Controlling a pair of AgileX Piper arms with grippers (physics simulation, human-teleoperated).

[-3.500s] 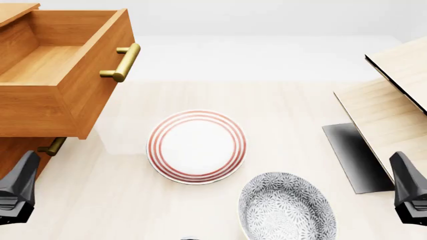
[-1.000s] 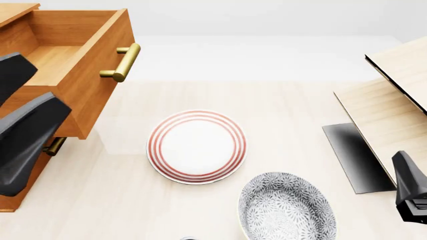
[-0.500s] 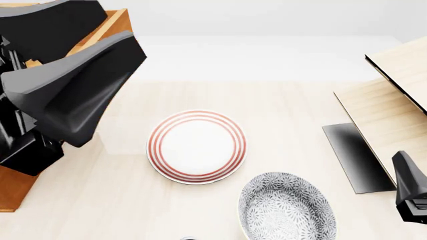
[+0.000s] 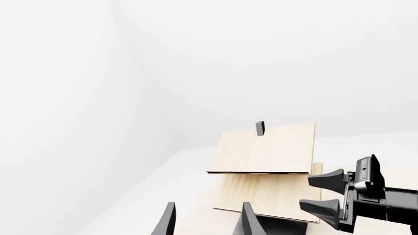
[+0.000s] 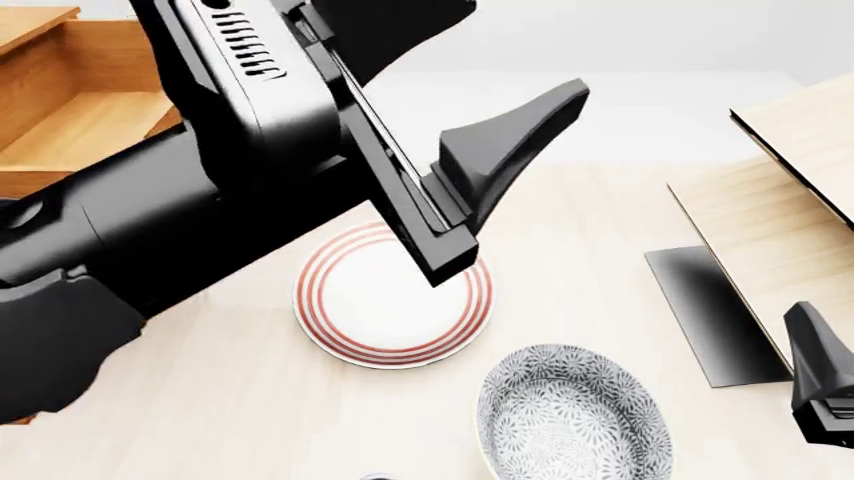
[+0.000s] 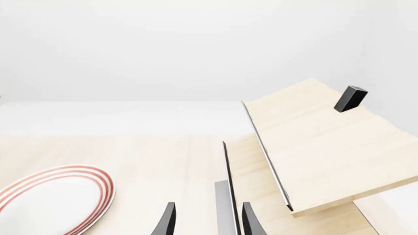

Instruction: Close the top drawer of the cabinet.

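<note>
The cabinet (image 5: 30, 24) stands at the far left, and its top drawer (image 5: 78, 118) is pulled out with the wooden inside showing. My left arm hides the drawer's front panel and brass handle. My left gripper (image 5: 527, 55) hangs high, close to the front camera and to the right of the drawer. It is open with nothing between its fingers (image 4: 168, 221). My right gripper (image 6: 207, 220) sits low at the table's near right edge. It is open and empty too, and its fingers (image 4: 325, 179) show apart in the right wrist view.
A red-ringed white plate (image 5: 400, 320) lies mid-table, partly behind the left arm. A grey patterned bowl (image 5: 574, 420) sits nearer, to its right. A pale slanted-panel wooden structure (image 5: 781, 190) on a dark base (image 5: 701, 310) fills the right side.
My left arm has risen and swung right toward the camera, and now covers the drawer's front and handle. The drawer stays open. The right arm has not moved.
</note>
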